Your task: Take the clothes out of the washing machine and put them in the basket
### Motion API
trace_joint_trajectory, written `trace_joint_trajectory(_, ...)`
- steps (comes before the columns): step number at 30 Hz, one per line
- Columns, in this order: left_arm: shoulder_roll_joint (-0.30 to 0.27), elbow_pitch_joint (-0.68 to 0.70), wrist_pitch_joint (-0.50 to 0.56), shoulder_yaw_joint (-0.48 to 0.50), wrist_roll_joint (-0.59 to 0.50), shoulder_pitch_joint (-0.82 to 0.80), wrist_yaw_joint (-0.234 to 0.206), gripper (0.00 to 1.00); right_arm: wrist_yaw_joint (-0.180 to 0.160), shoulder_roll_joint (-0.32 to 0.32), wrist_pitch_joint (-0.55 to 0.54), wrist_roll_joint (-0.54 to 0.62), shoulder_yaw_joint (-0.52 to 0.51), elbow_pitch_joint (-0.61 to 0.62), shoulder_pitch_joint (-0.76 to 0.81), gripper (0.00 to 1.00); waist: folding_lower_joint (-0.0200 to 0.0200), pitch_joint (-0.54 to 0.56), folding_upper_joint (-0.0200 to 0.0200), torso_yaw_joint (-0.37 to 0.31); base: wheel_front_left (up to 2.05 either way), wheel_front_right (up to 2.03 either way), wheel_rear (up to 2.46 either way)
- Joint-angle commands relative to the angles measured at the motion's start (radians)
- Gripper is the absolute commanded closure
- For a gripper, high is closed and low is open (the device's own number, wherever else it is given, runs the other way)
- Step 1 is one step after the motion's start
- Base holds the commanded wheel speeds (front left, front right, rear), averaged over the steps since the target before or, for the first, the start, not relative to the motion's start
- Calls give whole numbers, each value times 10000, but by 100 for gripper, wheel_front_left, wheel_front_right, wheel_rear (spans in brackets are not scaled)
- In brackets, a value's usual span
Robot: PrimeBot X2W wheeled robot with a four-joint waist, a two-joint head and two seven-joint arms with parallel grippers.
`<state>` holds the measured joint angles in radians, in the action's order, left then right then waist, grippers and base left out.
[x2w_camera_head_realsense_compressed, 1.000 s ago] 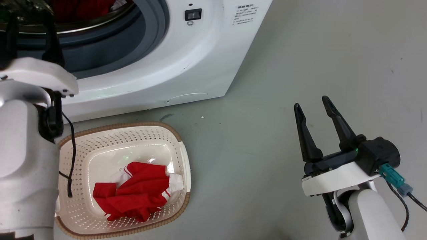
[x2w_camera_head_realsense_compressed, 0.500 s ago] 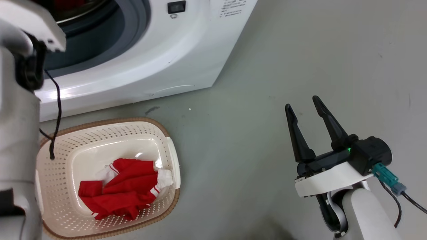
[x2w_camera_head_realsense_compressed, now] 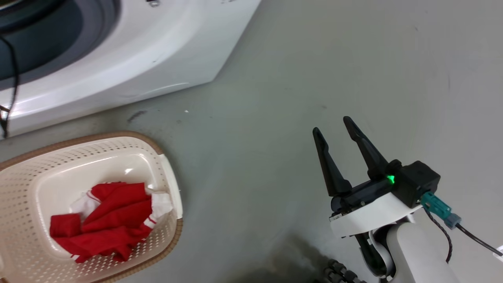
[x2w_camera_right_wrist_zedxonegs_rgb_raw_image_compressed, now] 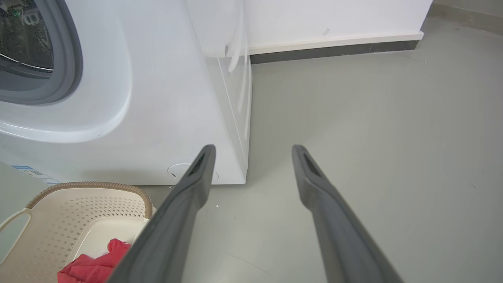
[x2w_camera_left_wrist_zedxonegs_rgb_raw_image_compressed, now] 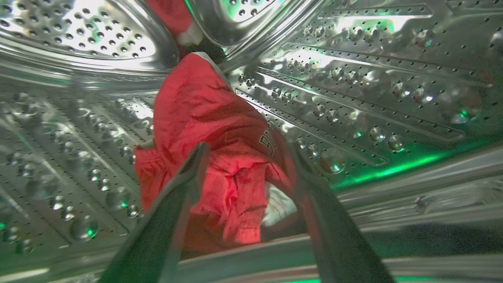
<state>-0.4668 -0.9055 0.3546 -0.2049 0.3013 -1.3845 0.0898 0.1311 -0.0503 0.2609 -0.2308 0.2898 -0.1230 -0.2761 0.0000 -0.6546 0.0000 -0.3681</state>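
Left wrist view: my left claw spread around red garment in washing machine drum. Head view: right claw spread over floor, red clothes in basket.

Dark letters on the red garment, blue-and-white label on the washing machine

inside the perforated steel washing machine drum, a crumpled red garment with a white patch lies at the centre of the frame. the left gripper rises from the bottom edge, its two dark fingers spread wide, one on either side of the cloth.
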Motion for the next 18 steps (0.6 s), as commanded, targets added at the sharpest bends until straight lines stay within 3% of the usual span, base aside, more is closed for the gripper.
trace_joint_trajectory(1, -172, -181, 437, -87, -76, -465, 72, 0, -7, 3, 39, -181, 136, 14, -183, 0, 0, -389, 0, -431, 0, 0, 0)
trace_joint_trajectory(12, -657, -882, 2728, -434, -93, -1349, 139, 0, -7, 4, 40, -678, 595, 181, -41, 0, 0, -855, 0, -1051, 0, 0, 0)
trace_joint_trajectory(14, -695, -935, 3033, -505, -132, -1334, 75, 0, -7, 3, 41, -721, 665, 215, -64, 0, 0, -896, 0, -1113, 0, 0, 0)
trace_joint_trajectory(17, -842, -803, 3654, -648, -243, -1043, -384, 0, -7, 3, 42, -849, 789, 242, -39, 0, 0, -1028, 0, -1288, 0, 0, 0)
trace_joint_trajectory(18, -904, -687, 3529, -663, -316, -1008, -533, 26, -7, 3, 42, -850, 800, 248, -25, 0, 0, -1042, 0, -1309, 0, 0, 0)
